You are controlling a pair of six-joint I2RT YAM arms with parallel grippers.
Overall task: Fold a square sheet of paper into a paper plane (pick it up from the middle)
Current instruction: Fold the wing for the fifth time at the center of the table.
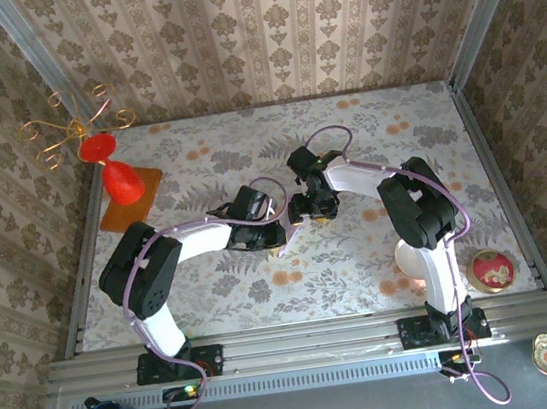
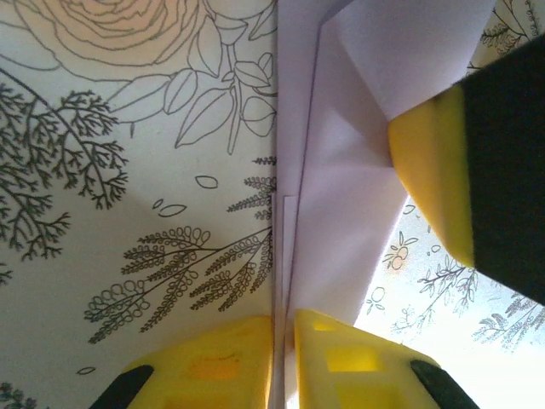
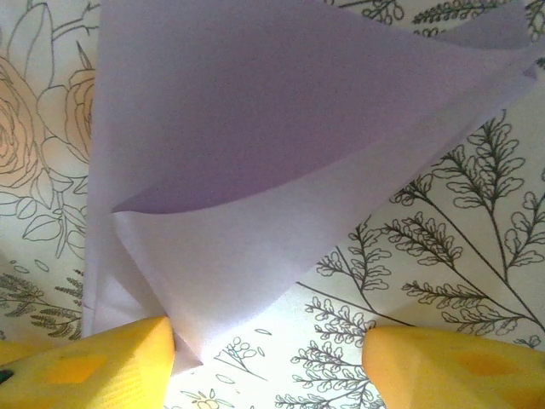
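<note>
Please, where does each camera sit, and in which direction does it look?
Top external: above and behind the arms, looking down on the floral table; left arm and right arm show, bases at the bottom.
Left wrist: low over the table, looking along its own jaws, shut on the folded lilac paper.
Right wrist: close over that paper, its own jaws apart at the bottom corners.
Shared: both wrist views show the same paper and floral table.

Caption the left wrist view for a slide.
Fingers of the left gripper pinch the edge of the folded lilac paper, floral tablecloth behind.
</note>
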